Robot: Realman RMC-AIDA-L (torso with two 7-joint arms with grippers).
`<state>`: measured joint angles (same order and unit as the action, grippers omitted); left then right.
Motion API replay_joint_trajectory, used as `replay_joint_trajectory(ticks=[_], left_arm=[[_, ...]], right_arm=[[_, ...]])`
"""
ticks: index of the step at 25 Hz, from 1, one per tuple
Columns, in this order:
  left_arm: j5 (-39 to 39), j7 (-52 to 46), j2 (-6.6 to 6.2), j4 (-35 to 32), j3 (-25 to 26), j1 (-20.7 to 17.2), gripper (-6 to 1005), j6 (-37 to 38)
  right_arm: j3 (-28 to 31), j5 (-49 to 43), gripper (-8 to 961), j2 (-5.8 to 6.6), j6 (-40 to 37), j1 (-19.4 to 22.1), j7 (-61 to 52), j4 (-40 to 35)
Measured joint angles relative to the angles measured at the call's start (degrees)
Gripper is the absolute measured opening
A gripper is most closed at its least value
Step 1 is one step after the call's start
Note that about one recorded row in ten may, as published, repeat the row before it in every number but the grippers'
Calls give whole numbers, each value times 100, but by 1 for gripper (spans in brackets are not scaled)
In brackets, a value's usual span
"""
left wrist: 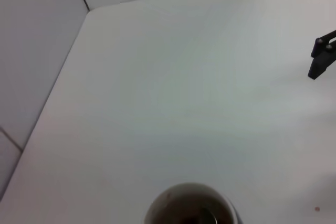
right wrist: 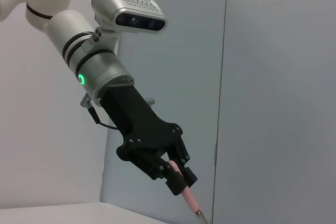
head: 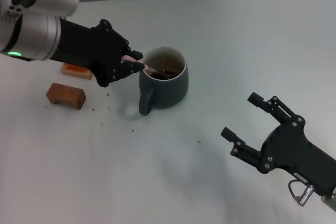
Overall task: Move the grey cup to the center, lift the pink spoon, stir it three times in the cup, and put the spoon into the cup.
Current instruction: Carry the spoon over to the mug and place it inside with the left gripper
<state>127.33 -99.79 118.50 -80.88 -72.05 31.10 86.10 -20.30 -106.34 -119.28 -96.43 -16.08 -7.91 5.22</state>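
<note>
The grey cup [head: 164, 80] stands upright near the middle of the white table, handle toward me, brown liquid inside. Its rim also shows in the left wrist view [left wrist: 191, 207]. My left gripper [head: 132, 62] is just left of the cup's rim and is shut on the pink spoon [head: 148, 68], whose lower end dips into the cup. In the right wrist view the same gripper [right wrist: 177, 178] holds the pink handle [right wrist: 188, 196] pointing down. My right gripper [head: 240, 117] is open and empty, low at the table's front right.
Two brown rectangular blocks lie left of the cup: one [head: 65, 95] nearer me, one [head: 76, 71] partly behind the left gripper. Small crumbs dot the table in front of them. The right gripper's fingertip [left wrist: 321, 59] shows in the left wrist view.
</note>
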Motion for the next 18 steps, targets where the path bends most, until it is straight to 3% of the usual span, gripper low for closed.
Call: replay_joint_trajectory(ticks=[6, 18], left_arm=[[126, -13, -21, -6, 70, -14, 139, -42], [234, 46, 13, 311, 86, 330, 140, -318]], right_arm=[[0, 0, 834, 2, 10, -24, 0, -3], [0, 0, 834, 2, 8, -48, 0, -2]])
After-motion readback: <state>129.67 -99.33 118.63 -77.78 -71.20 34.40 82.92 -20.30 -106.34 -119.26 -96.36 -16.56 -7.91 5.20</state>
